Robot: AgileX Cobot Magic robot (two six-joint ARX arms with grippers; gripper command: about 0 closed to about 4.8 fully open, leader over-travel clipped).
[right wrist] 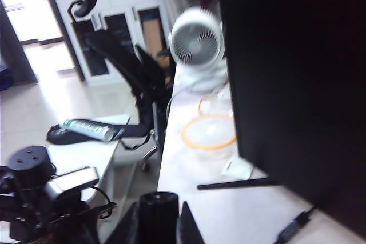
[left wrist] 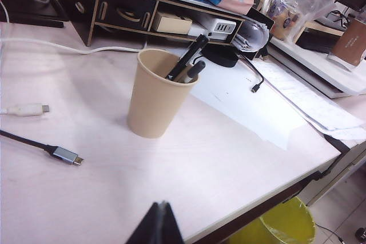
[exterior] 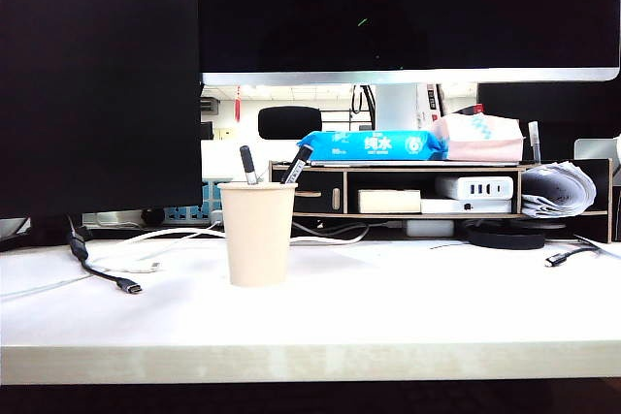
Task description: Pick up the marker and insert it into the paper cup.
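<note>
The paper cup (exterior: pixel 257 232) stands upright on the white desk, left of centre in the exterior view, with two pens (exterior: pixel 296 164) leaning inside it. The left wrist view looks down on the same paper cup (left wrist: pixel 155 96) and pens (left wrist: pixel 189 64). My left gripper (left wrist: pixel 162 206) is shut and empty, hovering near the desk's front edge, well short of the cup. My right gripper (right wrist: pixel 160 202) is shut on the marker (right wrist: pixel 158 218), a black barrel seen end-on between the fingers. It is held over the desk's end beside a dark monitor, with the cup out of that view. Neither gripper shows in the exterior view.
A black desk organizer (exterior: pixel 388 191) with tissue packs on top stands behind the cup, under a large monitor (exterior: pixel 408 7). USB cables (exterior: pixel 121 283) lie left of the cup, papers (left wrist: pixel 274 101) to its right. A yellow bin (left wrist: pixel 286 227) sits below the desk edge. A white fan (right wrist: pixel 197 41) stands further along.
</note>
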